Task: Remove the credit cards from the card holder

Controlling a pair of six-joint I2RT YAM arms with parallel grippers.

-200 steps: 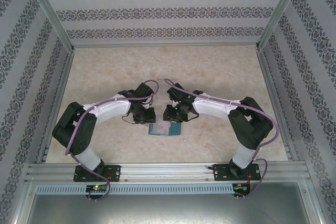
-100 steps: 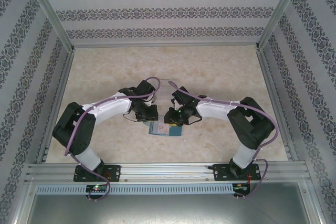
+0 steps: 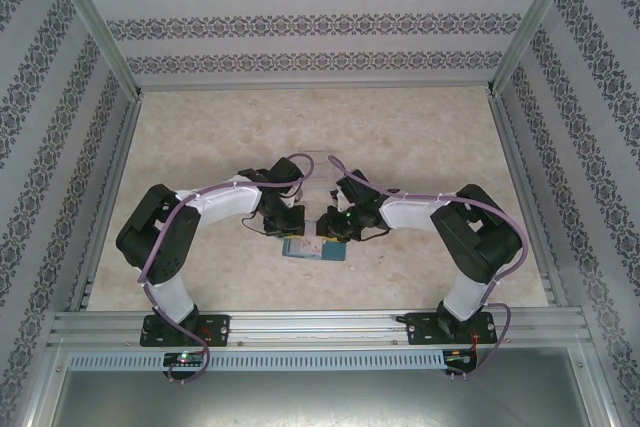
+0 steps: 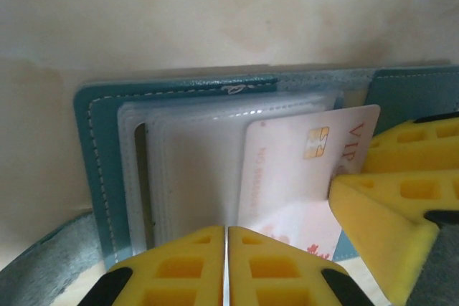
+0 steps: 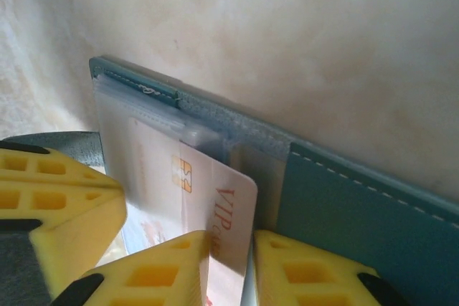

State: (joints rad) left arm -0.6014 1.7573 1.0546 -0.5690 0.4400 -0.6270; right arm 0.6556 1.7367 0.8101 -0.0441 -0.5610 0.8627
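From above: two arms bent inward over the table (image 3: pixel 400 137), meeting at one teal holder (image 3: pixel 313 248) lying open near the front edge, between the bases. Left gripper (image 3: pixel 284 231) down on the holder's left part, right gripper (image 3: pixel 333 235) at its right, probably one to pin and one to pull.

Left wrist: left gripper (image 4: pixel 226 266) nearly shut, fingertips a sliver apart, planted on the clear sleeves (image 4: pixel 186 170), likely to stop the soft holder (image 4: pixel 100 155) sliding or lifting along with the card. One pale card (image 4: pixel 294 170), chip and "VIP" showing, poking out of a sleeve toward the right gripper (image 4: pixel 358 166).

Right wrist: right gripper (image 5: pixel 231 266) a narrow gap apart, set either side of the free corner of the card (image 5: pixel 215 206), not yet seen to pinch. Placed there, by the look of it, to draw the card sideways out of the holder (image 5: pixel 358 213). Left gripper (image 5: pixel 50 206) alongside, on the sleeves (image 5: pixel 115 112).

Tally: one holder, one card visible, two grippers, sleeves stacked several deep with number unreadable, further cards hidden if any
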